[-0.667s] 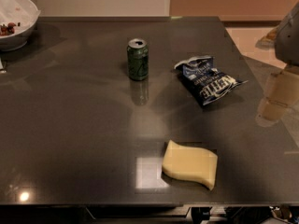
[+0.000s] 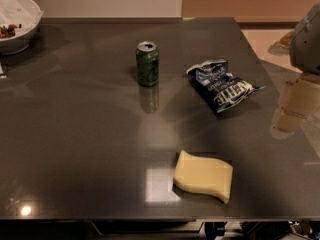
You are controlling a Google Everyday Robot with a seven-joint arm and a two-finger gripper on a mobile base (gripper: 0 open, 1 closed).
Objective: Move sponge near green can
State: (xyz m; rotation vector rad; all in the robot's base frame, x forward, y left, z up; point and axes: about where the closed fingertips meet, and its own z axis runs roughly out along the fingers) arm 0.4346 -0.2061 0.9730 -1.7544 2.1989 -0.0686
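Camera view: sponge (image 2: 203, 175) crosswise, end effector (image 2: 292, 109) right.

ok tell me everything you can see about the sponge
The sponge is a pale yellow slab of what looks like soft foam, roughly rectangular with wavy edges. It lies flat on the dark table near the front edge, and nothing else touches it. The green can stands well behind it to the left. The gripper hangs off to its right, apart from it.
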